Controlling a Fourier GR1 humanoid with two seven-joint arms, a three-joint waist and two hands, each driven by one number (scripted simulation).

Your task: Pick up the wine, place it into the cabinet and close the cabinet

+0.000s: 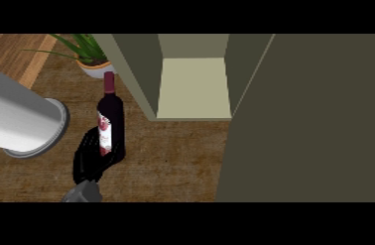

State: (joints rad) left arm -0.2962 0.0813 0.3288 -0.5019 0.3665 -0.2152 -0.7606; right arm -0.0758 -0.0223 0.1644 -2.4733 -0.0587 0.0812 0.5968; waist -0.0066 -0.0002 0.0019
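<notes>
Wine bottle (110,117) stands on my counter (176,159), left of the open cabinet (192,88), my left hand (92,157) curled round its base. Potted plant (92,58) sits just behind it, a grey cylinder (29,125) at left. Cabinet door (307,120) swung open at right.

1 head view, steeply down and close over the counter (176,154), facing the open cabinet (192,90).
</notes>
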